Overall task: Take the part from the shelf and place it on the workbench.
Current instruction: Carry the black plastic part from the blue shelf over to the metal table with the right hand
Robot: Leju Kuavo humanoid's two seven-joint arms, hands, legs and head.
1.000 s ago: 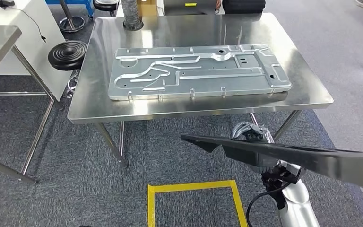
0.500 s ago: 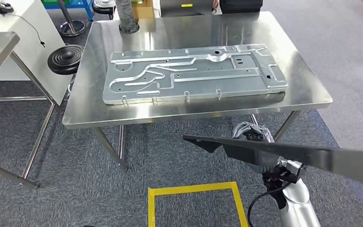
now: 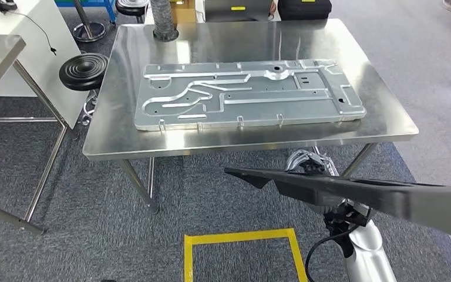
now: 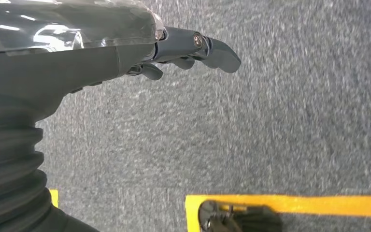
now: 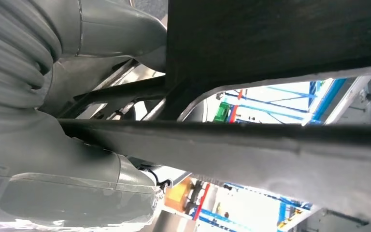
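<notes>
We have the dark part [image 3: 352, 197] off the shelf and gripped in our right hand [image 3: 314, 167], with the desk [image 3: 387, 126] just ahead, placing not yet done, while our left hand [image 4: 125, 53] hangs empty, fingers loosely extended.

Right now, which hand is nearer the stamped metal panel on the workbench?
Right. The right hand is raised just short of the workbench's near edge, gripping the long black part, with the stamped metal panel beyond it. The left hand hangs low over the carpet.

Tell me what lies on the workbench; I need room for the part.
A large stamped silver metal panel covers the middle of the workbench. Whatever lies beneath the panel is hidden.
</notes>
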